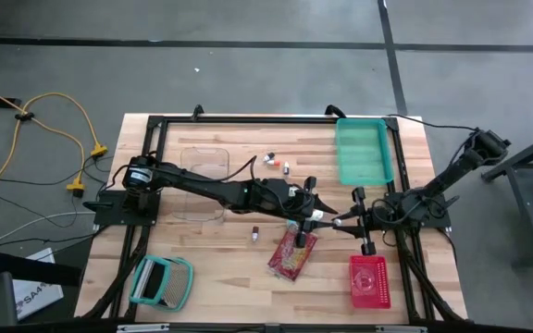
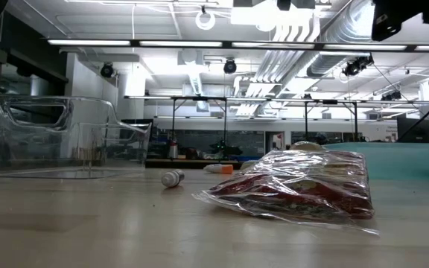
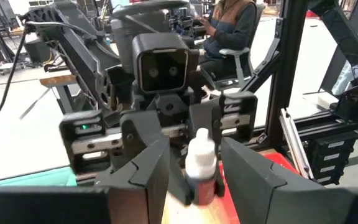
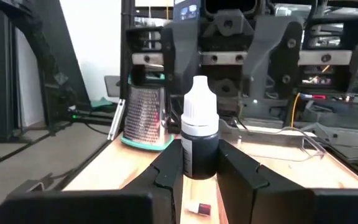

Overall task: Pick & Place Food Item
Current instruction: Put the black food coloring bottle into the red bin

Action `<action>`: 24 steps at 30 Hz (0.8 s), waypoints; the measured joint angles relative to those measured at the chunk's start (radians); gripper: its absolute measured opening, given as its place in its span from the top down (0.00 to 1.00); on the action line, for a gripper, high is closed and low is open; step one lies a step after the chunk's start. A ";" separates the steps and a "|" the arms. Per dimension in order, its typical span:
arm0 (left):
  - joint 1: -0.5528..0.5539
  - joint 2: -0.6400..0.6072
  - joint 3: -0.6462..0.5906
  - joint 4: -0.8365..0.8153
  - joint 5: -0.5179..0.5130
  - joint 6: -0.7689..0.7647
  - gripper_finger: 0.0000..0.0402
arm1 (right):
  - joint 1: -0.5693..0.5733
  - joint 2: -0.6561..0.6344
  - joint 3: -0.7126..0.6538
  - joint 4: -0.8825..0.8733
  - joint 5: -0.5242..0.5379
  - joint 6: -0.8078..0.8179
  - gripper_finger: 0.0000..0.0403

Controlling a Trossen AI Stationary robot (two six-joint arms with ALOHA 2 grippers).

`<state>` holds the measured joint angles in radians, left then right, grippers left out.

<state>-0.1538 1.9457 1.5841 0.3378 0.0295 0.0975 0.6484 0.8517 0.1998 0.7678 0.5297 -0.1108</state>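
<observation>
A small dropper bottle point(image 4: 199, 140) with a white cap and dark body stands upright in the air between my two grippers, which face each other over the table's middle right. My right gripper point(image 4: 199, 158) is shut on it. My left gripper point(image 3: 194, 152) is open, with one finger on each side of the bottle point(image 3: 201, 165) and a gap on both sides. In the high view the two meet above the table point(image 1: 327, 220). A clear bag of red food point(image 1: 292, 254) lies flat on the table just nearer than them. My right gripper pinches the lower part of the bottle's dark body point(image 4: 199, 165) between its two fingers. The fingers come level from the table's right side. The bottle stands upright with its cap up, lifted clear of the table.
A teal tray point(image 1: 364, 151) sits at the far right and a red container point(image 1: 370, 280) at the near right. A clear bin point(image 1: 200, 180) stands at the left and a grater point(image 1: 162, 282) at the near left. Small bottles point(image 1: 271, 159) lie loose. A person point(image 3: 232, 25) sits beyond the table.
</observation>
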 joint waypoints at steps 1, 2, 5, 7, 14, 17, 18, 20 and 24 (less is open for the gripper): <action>-0.001 0.000 0.000 0.000 0.002 0.000 0.65 | 0.022 -0.007 0.000 -0.013 0.028 0.000 0.83; -0.001 0.000 0.000 0.000 0.002 0.000 0.65 | 0.046 -0.014 0.000 -0.023 0.058 0.000 0.83; -0.006 0.000 0.000 0.000 0.002 0.000 0.65 | 0.120 -0.033 0.000 -0.035 0.137 0.001 0.83; -0.008 0.000 0.000 0.000 0.002 0.000 0.65 | 0.172 -0.040 0.000 -0.053 0.177 0.015 0.83; -0.011 0.000 0.000 0.000 0.002 0.000 0.65 | 0.339 -0.041 0.000 -0.124 0.289 0.139 0.83; -0.011 0.000 0.000 0.000 0.002 0.000 0.65 | 0.393 -0.041 0.000 -0.149 0.291 0.192 0.83; -0.011 0.000 0.000 0.000 0.002 0.000 0.65 | 0.410 -0.040 0.000 -0.158 0.291 0.211 0.83; -0.011 0.000 0.000 0.000 0.001 0.000 0.65 | 0.443 -0.041 0.000 -0.182 0.291 0.251 0.83; -0.011 0.000 0.000 0.000 0.001 0.000 0.65 | 0.493 -0.040 0.000 -0.291 0.290 0.393 0.83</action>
<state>-0.1650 1.9457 1.5841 0.3378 0.0306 0.0978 1.1415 0.8114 0.2001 0.4769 0.8198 0.2823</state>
